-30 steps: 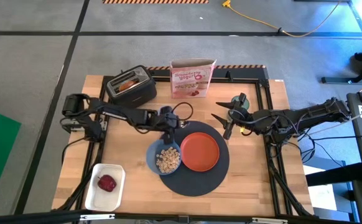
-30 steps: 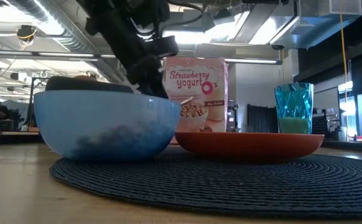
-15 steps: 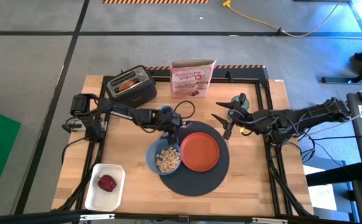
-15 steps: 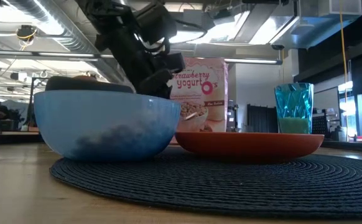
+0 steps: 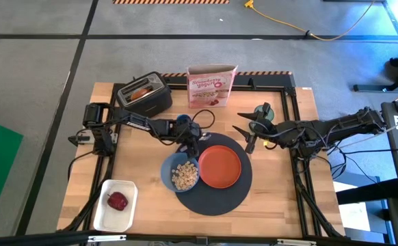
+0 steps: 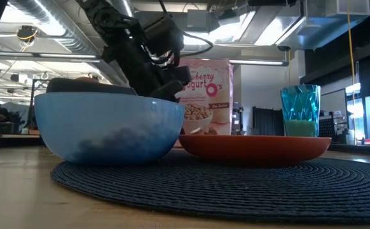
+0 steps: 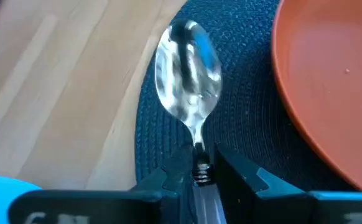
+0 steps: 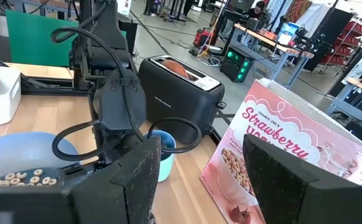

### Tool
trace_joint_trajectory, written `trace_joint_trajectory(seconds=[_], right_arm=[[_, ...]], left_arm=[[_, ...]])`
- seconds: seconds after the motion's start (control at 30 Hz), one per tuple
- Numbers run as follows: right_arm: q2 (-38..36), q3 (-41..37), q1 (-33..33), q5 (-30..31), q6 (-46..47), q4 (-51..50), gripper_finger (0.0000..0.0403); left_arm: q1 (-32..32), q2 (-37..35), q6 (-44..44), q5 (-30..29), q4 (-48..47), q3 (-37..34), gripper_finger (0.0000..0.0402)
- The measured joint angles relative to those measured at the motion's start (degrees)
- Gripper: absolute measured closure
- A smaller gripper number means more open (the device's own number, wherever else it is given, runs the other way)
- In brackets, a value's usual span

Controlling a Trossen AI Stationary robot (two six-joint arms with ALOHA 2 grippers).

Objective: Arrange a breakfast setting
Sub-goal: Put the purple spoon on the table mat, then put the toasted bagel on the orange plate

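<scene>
My left gripper [image 5: 192, 141] is shut on a metal spoon [image 7: 189, 71] over the far left edge of the round dark mat [image 5: 216, 195], between the blue bowl [image 5: 169, 171] of cereal and the orange plate [image 5: 219, 166]. Both dishes rest on the mat. My right gripper [image 5: 245, 133] is open and empty beside the green cup [image 5: 262, 111], which stands on the table. The red apple [image 5: 117, 201] lies in a white tray. Toast sticks out of the black toaster [image 5: 144, 94]. My left gripper pinches the spoon's handle [image 7: 198, 149] between its two fingers, just behind the spoon's bowl. The fingers lie along the handle, and the spoon's bowl [image 7: 187, 68] points forward past them, hollow side up, over the mat. Whether it touches the mat I cannot tell.
A cereal box [image 5: 211, 85] stands at the table's far edge beside the toaster. A small blue cup [image 8: 163, 154] stands on the table behind my left gripper. The white tray [image 5: 103, 212] sits at the near left corner. Bare wood lies left of the mat.
My left gripper has moved down a little with the spoon. It stays shut on the spoon.
</scene>
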Motion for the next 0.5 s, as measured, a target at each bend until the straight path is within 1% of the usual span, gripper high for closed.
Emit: trace_joint_trajectory(seconds=[0.3, 0.5], right_arm=[[0.0, 0.0, 0.0, 0.0, 0.0, -0.6, 0.0185], [0.0, 0.0, 0.0, 0.0, 0.0, -0.9, 0.0185]], left_arm=[[-0.5, 0.0, -0.6, 0.5, -0.8, 0.5, 0.0279], [-1.0, 0.0, 0.7, 0.4, -5.8, 5.6, 0.0262]])
